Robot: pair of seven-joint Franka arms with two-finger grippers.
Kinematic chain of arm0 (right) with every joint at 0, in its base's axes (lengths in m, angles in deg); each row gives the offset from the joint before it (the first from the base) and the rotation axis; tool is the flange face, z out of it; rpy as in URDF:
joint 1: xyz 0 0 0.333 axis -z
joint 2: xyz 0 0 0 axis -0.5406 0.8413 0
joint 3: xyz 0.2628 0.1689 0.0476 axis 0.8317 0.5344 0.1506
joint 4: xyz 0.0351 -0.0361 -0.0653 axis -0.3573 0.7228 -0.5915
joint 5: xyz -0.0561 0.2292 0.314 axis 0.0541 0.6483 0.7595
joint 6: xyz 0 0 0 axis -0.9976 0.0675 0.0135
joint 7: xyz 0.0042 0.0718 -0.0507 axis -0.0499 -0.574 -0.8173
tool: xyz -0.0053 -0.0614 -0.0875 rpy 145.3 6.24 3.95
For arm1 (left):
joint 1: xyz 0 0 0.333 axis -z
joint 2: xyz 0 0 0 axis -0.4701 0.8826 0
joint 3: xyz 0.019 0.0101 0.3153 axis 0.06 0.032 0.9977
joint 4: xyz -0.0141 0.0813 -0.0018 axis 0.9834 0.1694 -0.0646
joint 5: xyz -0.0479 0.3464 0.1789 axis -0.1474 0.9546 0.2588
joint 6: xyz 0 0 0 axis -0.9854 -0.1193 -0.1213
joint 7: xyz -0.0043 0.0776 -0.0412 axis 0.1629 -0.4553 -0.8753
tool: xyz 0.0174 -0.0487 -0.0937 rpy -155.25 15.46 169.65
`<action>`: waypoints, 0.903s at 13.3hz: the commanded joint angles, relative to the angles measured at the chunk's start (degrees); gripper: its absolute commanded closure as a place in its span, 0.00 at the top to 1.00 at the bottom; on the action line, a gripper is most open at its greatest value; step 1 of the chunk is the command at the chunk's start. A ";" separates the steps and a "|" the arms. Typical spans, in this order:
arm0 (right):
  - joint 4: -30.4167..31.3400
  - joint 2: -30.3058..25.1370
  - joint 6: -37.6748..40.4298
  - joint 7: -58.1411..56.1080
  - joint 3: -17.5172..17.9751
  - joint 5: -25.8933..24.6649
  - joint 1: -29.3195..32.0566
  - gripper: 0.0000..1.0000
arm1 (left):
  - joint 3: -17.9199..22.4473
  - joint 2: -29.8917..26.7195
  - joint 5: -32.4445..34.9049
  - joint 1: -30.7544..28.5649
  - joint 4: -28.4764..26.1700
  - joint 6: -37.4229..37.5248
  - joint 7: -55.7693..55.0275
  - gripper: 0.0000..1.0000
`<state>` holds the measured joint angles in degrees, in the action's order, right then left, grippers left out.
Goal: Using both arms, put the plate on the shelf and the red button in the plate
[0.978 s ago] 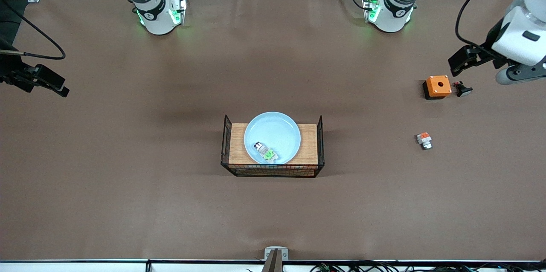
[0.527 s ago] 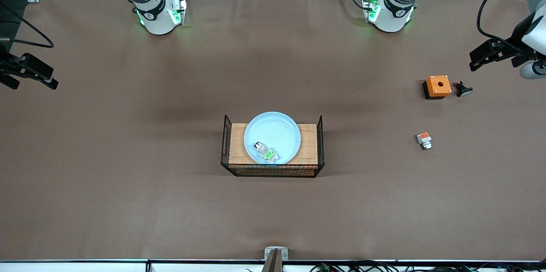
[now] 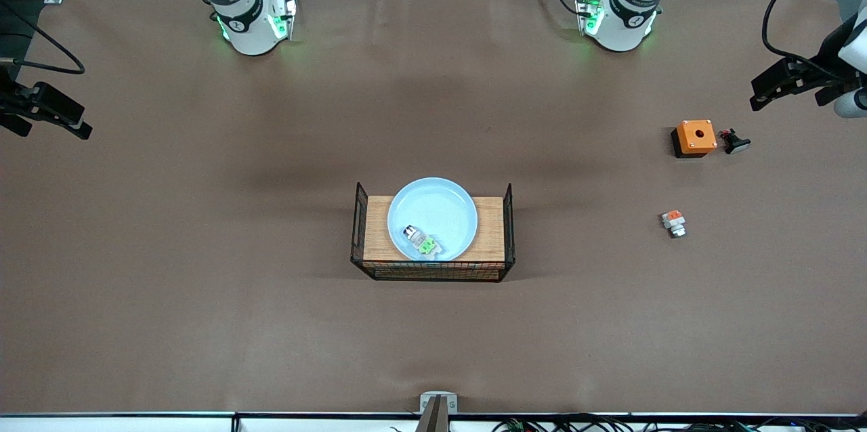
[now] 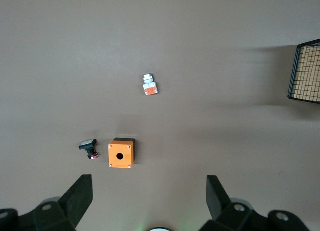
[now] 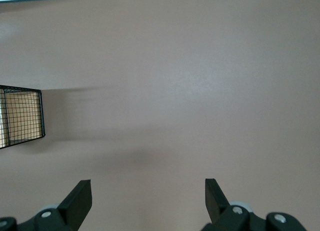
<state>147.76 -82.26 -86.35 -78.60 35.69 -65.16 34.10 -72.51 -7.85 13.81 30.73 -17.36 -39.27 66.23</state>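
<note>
The pale-blue plate (image 3: 433, 205) rests on a wooden board (image 3: 489, 229) inside a black wire basket (image 3: 509, 229) at the table's middle. The red button (image 3: 423, 241), a small white-grey block with a green face up, lies in the plate on the side nearer the front camera. My left gripper (image 4: 148, 183) hangs open and empty over bare cloth at the left arm's end of the table, next to the orange box. My right gripper (image 5: 147, 186) is open and empty over bare cloth at the right arm's end. Both are well away from the basket.
An orange box with a hole (image 3: 695, 137) and a small black part (image 3: 734, 141) lie toward the left arm's end. A short white block with an orange top (image 3: 673, 222) sits nearer the front camera than the box. The basket's wire end (image 5: 22, 116) shows in the right wrist view.
Both arms have drawn outward toward their own ends of the table, the left gripper away from the orange box. The plate, button and loose parts have not moved.
</note>
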 commanded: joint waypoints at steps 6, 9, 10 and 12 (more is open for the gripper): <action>-1.57 -0.13 0.87 -1.43 0.71 -0.11 0.64 1.00 | -0.85 -1.76 -1.18 -1.02 -1.18 -0.99 1.16 1.00; -1.57 -0.13 0.95 -0.91 0.71 -0.29 0.56 1.00 | -0.85 -1.67 -1.18 -0.93 -1.00 -0.99 1.16 1.00; -1.48 -0.13 1.04 -0.82 0.80 -0.46 0.30 1.00 | -0.85 -1.76 -1.18 -0.93 -1.00 -0.90 1.25 1.00; -1.48 -0.13 1.56 -0.82 0.71 -0.64 0.29 1.00 | -0.85 -1.76 -1.18 -0.93 -1.00 -0.90 1.25 1.00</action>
<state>146.99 -82.27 -86.07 -79.21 35.94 -65.18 34.09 -72.76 -8.44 13.80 30.72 -17.84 -39.81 66.24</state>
